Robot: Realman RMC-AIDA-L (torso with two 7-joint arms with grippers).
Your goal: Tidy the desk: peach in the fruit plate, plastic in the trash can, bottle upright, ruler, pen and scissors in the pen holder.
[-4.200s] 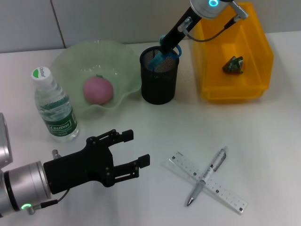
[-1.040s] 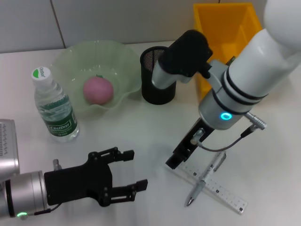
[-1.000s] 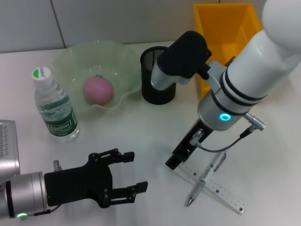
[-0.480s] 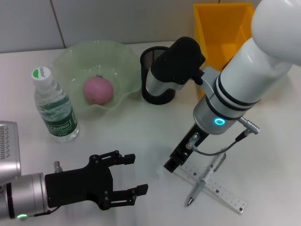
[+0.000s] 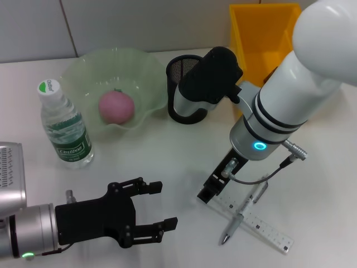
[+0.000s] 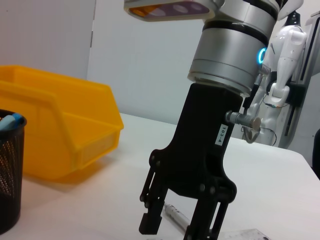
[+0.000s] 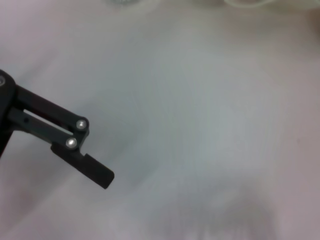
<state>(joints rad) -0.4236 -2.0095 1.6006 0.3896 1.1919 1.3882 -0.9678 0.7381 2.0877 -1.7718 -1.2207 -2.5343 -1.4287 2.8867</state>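
Right gripper (image 5: 207, 194), fingers parted and empty, poised at the far end of the ruler (image 5: 249, 216) crossed by the pen (image 5: 244, 209); left gripper (image 5: 149, 213) open, idle over the desk (image 5: 150, 156).

The right arm (image 5: 290, 106) hides the yellow bin's (image 5: 262, 22) floor; the ruler's (image 5: 251, 220) far end sits under the right gripper (image 5: 207, 192).
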